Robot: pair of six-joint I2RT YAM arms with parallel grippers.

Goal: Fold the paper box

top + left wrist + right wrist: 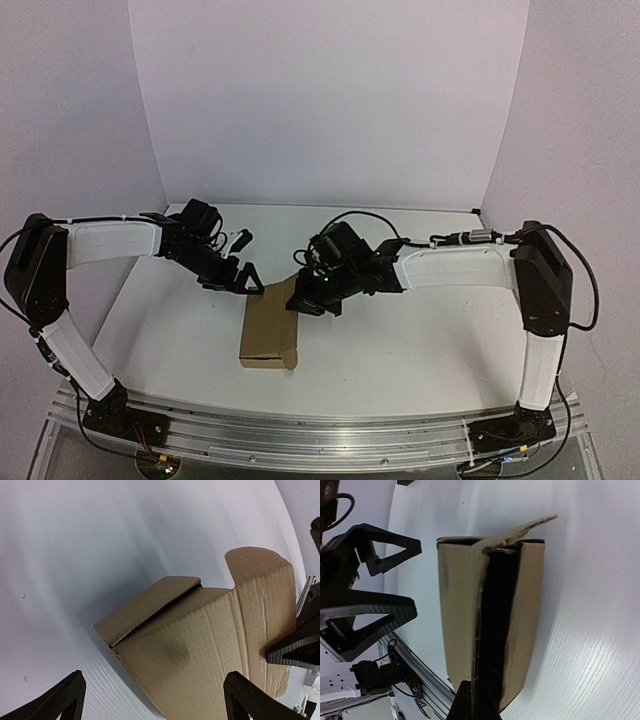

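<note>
1. Step in hand, as I judge it: the paper box (268, 325) is already up as a sleeve and the end flaps are being closed. It lies on its side near the middle of the surface (430, 350), between the two arms, lengthwise away from the bases.
2. My right pincer (305, 297) is fully closed, with its tip against the far end of the box. From its wrist view the closed tip meets a crease in the cardboard. I cannot tell whether it pinches a panel or only presses on it.
3. My left pincer (247, 279) is spread wide and holds nothing. It hovers just beside the box's far left corner. In its own view one finger is over the box and the other beside it over the table, without touching.
4. One end flap (150, 607) leans partly over its opening but is not tucked in. The right wrist view shows a dark, open interior with a loose flap (520, 532) sticking out.
5. Next move, in my judgement: keep the box steady with the closed pincer, then bring the open one onto a loose flap, fold it square across the opening and tuck it inside. Thin card may buckle or slide, so the push should be slow.
6. Count: one box, two pincers, one surface.
</note>
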